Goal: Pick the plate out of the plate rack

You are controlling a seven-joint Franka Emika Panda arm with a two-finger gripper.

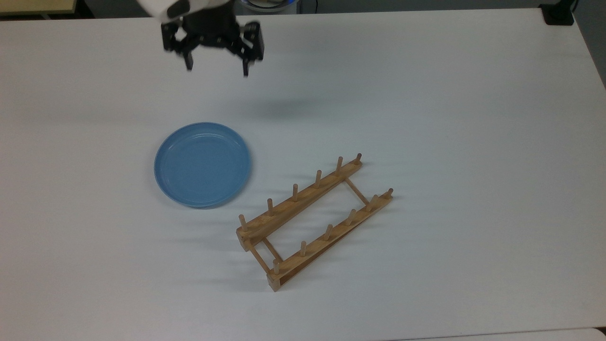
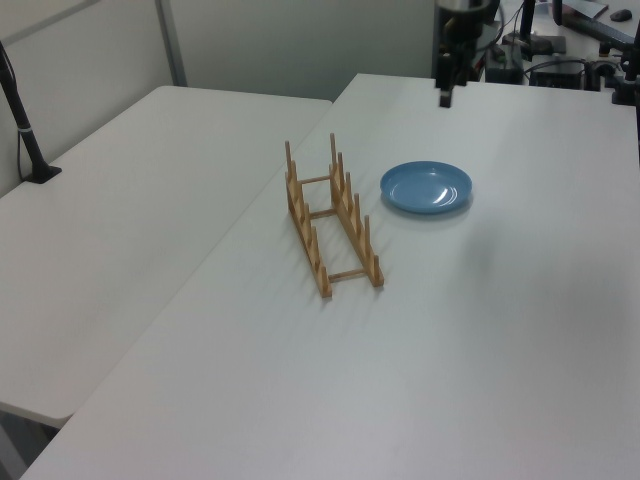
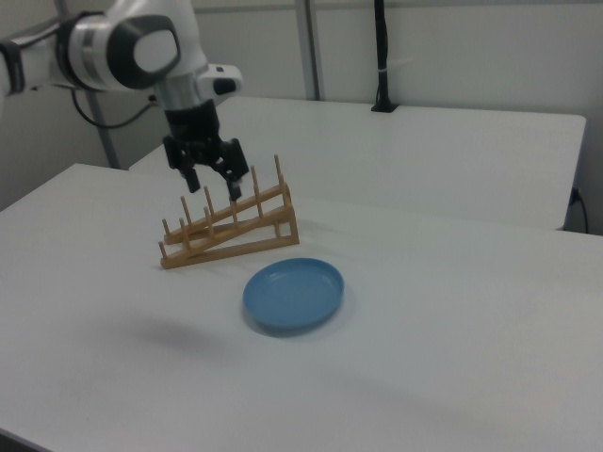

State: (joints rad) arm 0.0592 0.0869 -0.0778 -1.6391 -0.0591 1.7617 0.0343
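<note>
The light-blue plate (image 1: 202, 164) (image 2: 426, 187) (image 3: 293, 294) lies flat on the white table, apart from the rack. The wooden plate rack (image 1: 314, 220) (image 2: 331, 220) (image 3: 227, 226) stands bare, with nothing between its pegs. My gripper (image 1: 217, 66) (image 2: 444, 96) (image 3: 211, 184) hangs high in the air, well clear of the plate. Its fingers are spread wide and hold nothing. In the top view it sits near the top edge, above and slightly right of the plate.
A second white table (image 2: 120, 200) stands alongside, with a black post (image 2: 25, 125) clamped on it. A black block (image 1: 558, 14) sits at the top view's upper right corner.
</note>
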